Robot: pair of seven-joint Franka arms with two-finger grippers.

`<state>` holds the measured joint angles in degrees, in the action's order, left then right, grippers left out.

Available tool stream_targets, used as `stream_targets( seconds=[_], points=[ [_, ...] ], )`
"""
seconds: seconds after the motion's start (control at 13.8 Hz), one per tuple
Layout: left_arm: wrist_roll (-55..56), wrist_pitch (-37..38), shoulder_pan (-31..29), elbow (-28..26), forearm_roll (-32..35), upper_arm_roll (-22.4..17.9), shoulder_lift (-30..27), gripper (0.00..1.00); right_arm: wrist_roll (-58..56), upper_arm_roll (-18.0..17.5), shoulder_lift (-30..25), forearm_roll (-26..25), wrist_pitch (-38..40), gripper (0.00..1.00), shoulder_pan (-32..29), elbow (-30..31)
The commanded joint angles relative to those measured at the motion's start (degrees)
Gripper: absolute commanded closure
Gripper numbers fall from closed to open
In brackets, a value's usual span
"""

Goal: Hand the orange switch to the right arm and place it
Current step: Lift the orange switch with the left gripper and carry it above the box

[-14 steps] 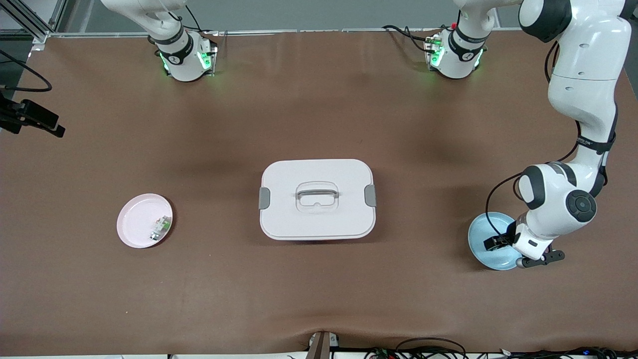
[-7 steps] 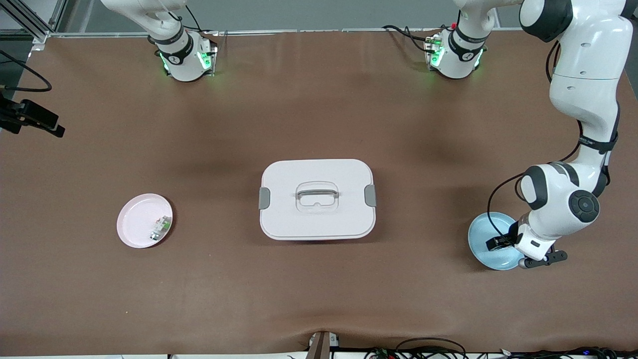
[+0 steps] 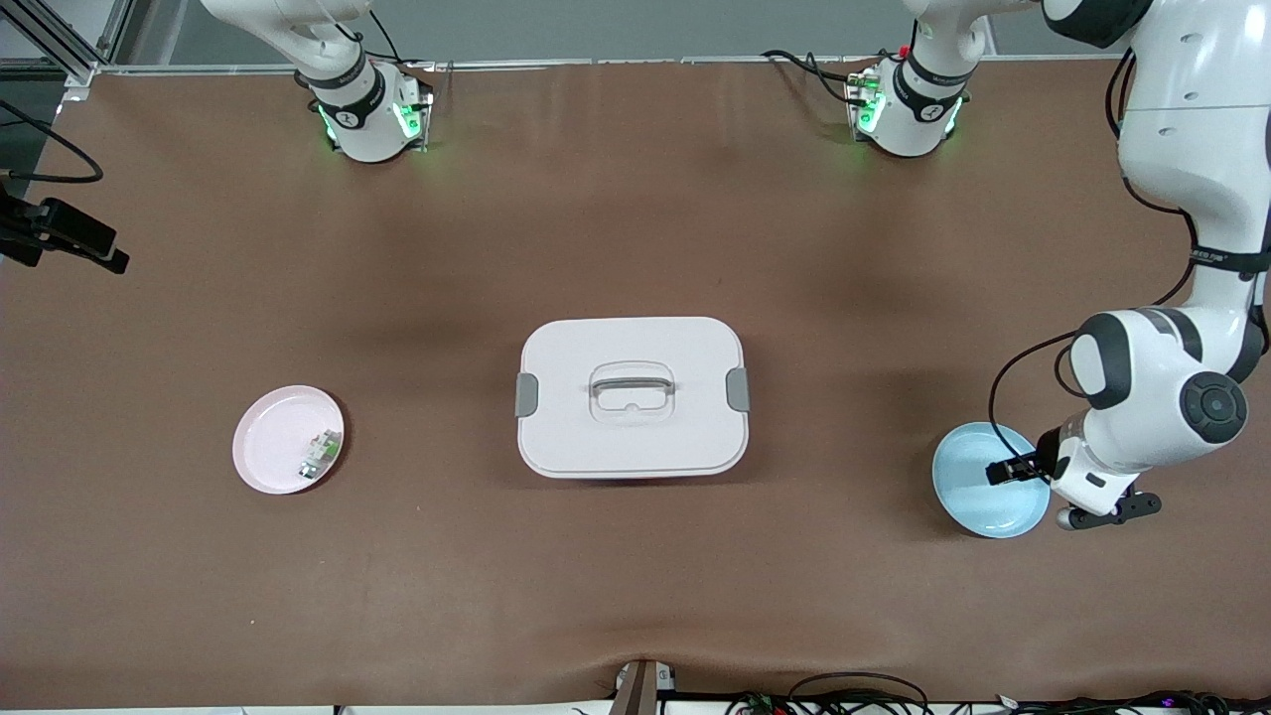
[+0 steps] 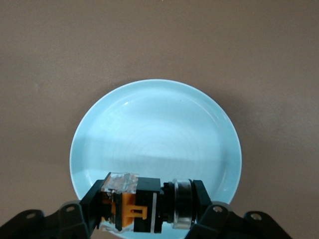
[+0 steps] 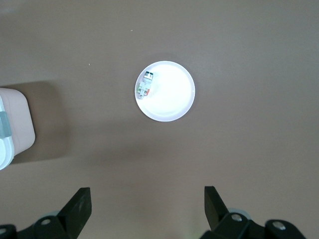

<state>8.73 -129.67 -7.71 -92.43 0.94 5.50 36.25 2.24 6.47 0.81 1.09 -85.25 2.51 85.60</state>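
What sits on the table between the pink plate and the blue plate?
The front view shows one thing between the pink plate and the blue plate: the white lidded box. The remaining stretch is bare brown tabletop.

Big white left arm (image 3: 1182, 199) bends down, black two-finger left gripper (image 4: 147, 205) low over table, fingers squeezed on tiny black-and-orange switch (image 4: 132, 204). Right arm waits, only base in front view; black right gripper (image 5: 147, 209) up high, fingers (image 5: 77, 206) spread wide, holding nothing.

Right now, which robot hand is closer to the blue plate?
Left. The left hand hangs just over the blue plate, holding the orange switch. The right hand is high over the pink plate's end.
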Motion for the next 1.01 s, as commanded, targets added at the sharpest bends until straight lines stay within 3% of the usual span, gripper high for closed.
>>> stream_targets(
  seconds=[0.0, 0.51, 0.94],
  points=[
    [1.02, 5.37, 0.24, -0.91, 0.29, 0.74, -4.42, 0.85, 0.48, -0.40, -0.89, -0.04, 0.26, 0.00, 0.04, -0.69],
    [6.11, 20.75, 0.15, -0.30, -4.36, 6.71, -13.82, 0.85, -0.30, -0.05, -0.72, 0.93, -0.53, 0.00, -0.58, -2.02],
    [20.51, 35.35, 0.07, 5.94, -7.79, 14.79, -16.56, 0.84, -2.84, -0.05, 1.30, 0.84, -0.09, 0.00, -1.98, -1.76]
  ],
)
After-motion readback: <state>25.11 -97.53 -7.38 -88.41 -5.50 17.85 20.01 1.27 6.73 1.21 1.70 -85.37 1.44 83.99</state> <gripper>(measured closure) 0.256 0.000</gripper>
